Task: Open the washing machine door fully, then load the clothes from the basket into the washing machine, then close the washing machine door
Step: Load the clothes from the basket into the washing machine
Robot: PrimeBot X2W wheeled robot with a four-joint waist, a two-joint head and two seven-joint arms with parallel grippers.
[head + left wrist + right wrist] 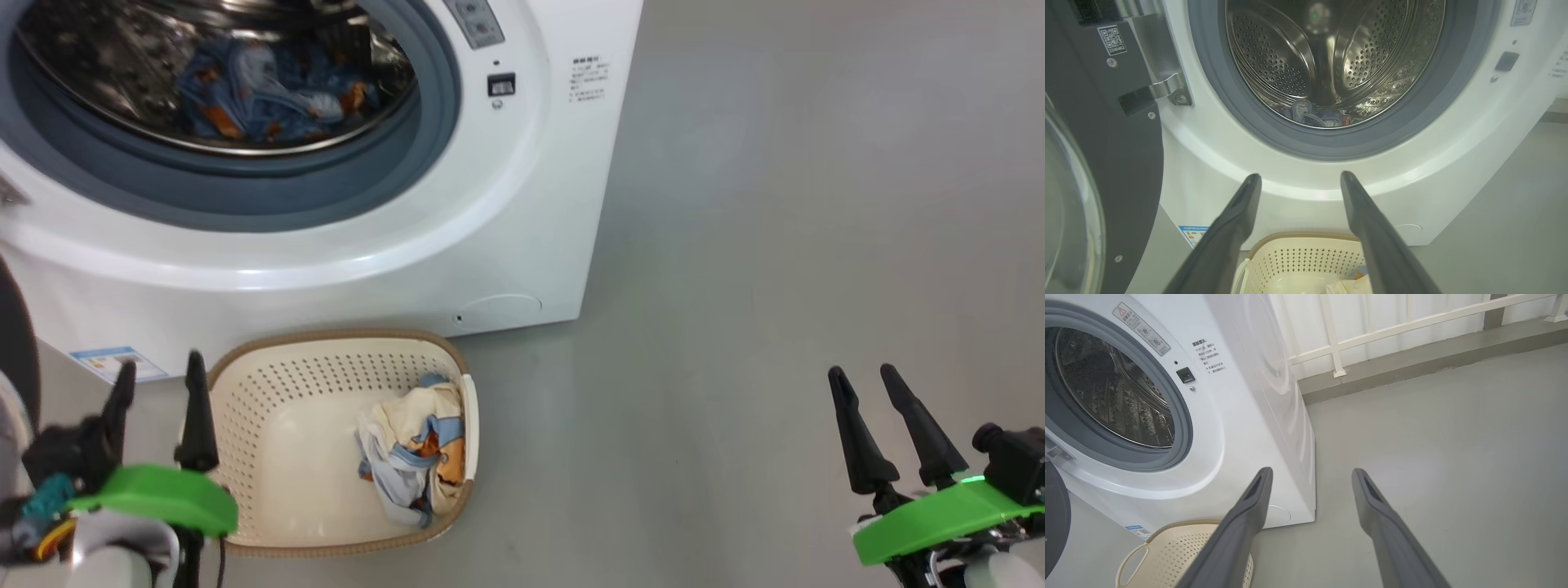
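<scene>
Grey floor stretches away to the right of the washing machine, and a white railing stands behind it in the right wrist view. The washing machine door is swung open at the machine's left side. Its dark inner face and glass porthole show in the left wrist view, hung on a metal hinge. Inside the steel drum, ringed by a grey gasket, blue clothes with orange prints lie at the bottom. The basket stands on the floor just in front of the machine. A crumpled bundle of cream and light blue fabric lies against its right wall; whether it is one garment or several, I cannot tell. The left pincer hovers by the basket's left rim, fingers moderately apart and holding nothing. The right pincer hangs over the floor well to the right, likewise parted and holding nothing.
</scene>
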